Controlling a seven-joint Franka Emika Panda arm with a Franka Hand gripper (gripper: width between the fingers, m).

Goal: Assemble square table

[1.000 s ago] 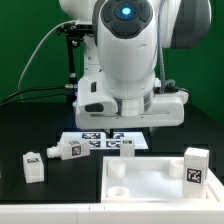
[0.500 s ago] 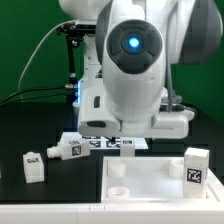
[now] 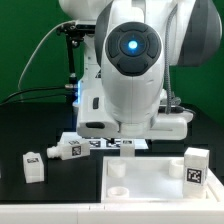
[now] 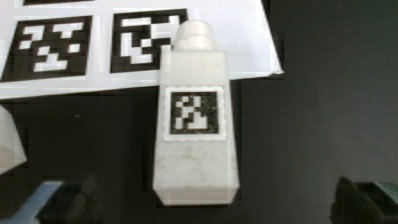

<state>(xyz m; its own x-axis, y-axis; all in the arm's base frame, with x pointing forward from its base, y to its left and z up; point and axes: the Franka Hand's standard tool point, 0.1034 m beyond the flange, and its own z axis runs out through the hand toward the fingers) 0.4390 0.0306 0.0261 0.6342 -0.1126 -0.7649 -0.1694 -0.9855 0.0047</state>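
Lengthwise, leg (image 4: 192, 120) lies flat, peg tip twd marker board (image 4: 71, 85).

My white arm (image 3: 133, 75), with a round blue light (image 3: 133, 45) glowing on its casing, filled the middle of the scene in front of a green backdrop (image 3: 25, 50). It hung low over the black table (image 3: 30, 125) and hid much of the marker board (image 3: 95, 146) behind it. Toward the exterior view's left, one small tag-marked leg (image 3: 33, 166) lay flat, and a second leg (image 3: 63, 151) lay on its side just beside it. Nearest the camera sat the white square tabletop (image 3: 155, 182), rim raised, with three round sockets (image 3: 118, 170) showing. A third leg (image 3: 196, 166) stood upright at its right edge.
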